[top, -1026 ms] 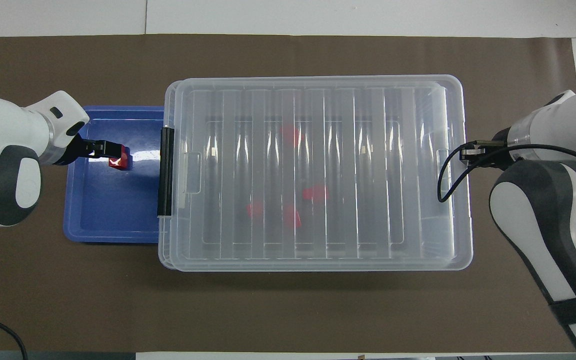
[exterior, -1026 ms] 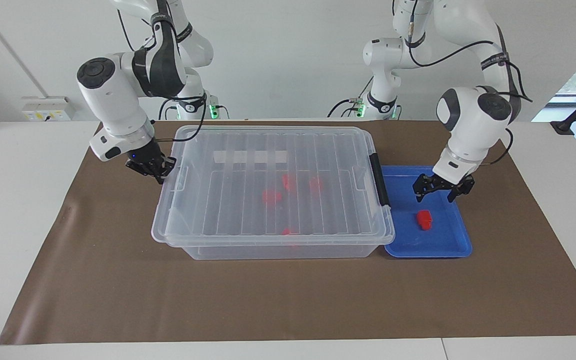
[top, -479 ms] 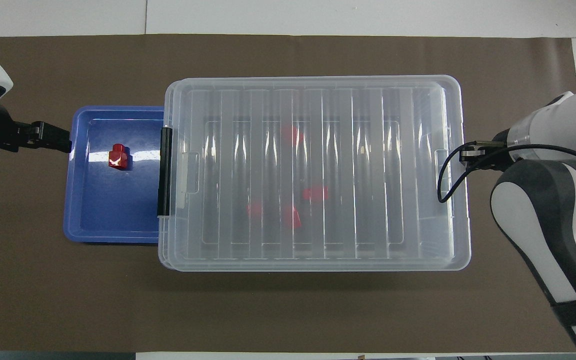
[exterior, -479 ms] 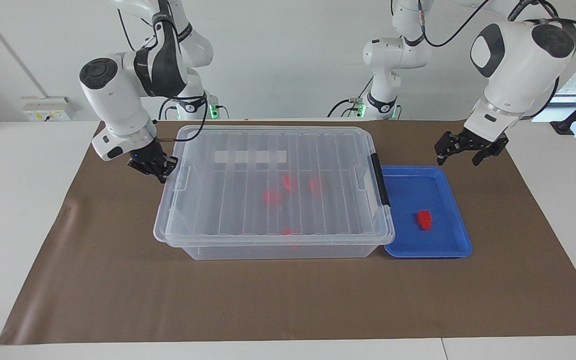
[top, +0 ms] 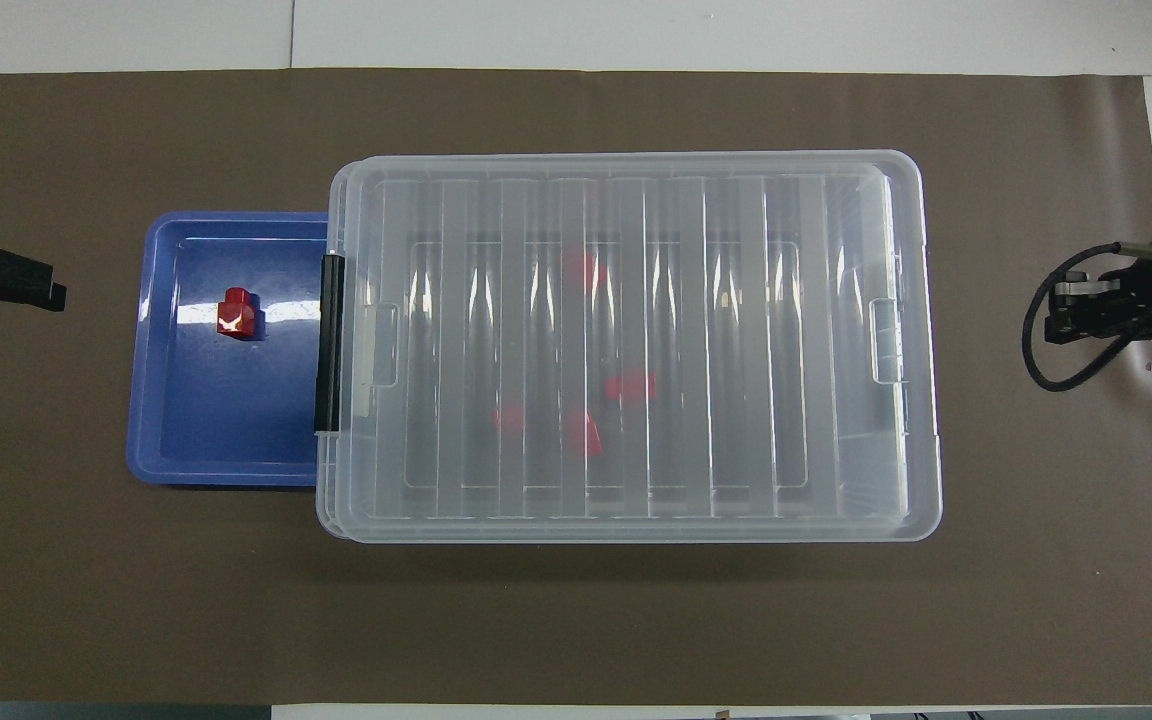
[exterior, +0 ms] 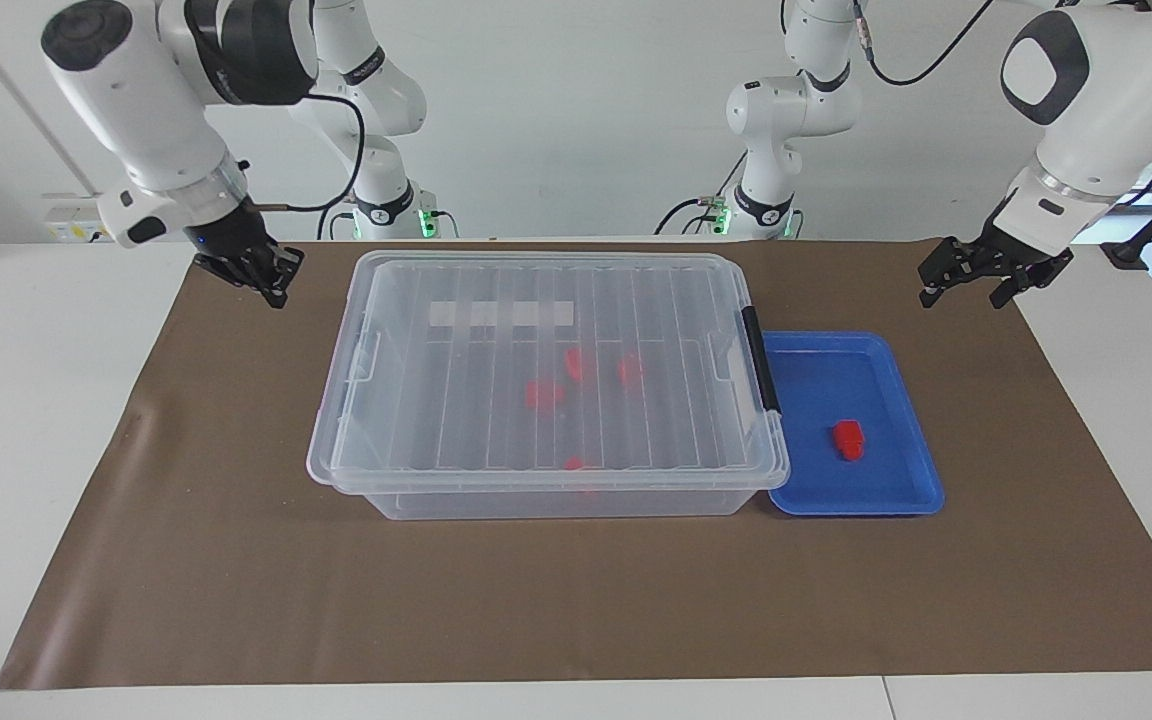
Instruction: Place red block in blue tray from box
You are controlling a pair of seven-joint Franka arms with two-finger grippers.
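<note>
**With the red block in the tray, both of your grippers are up and empty**

While the red block (exterior: pixel 847 440) lies alone on the floor of the blue tray (exterior: pixel 896 500), your left gripper (exterior: pixel 994 280) hangs in the air over the brown mat (exterior: pixel 576 600) at the left arm's end of the table, fingers spread and holding nothing. You can see the tray touching the box (exterior: pixel 546 380) at the short end with the black handle (exterior: pixel 761 360). Its ribbed lid is on, and four other red pieces (exterior: pixel 543 394) show through it. Your right gripper (exterior: pixel 254 270) is raised over the mat at the right arm's end of the table, clear of the box; its fingers are together.
</note>
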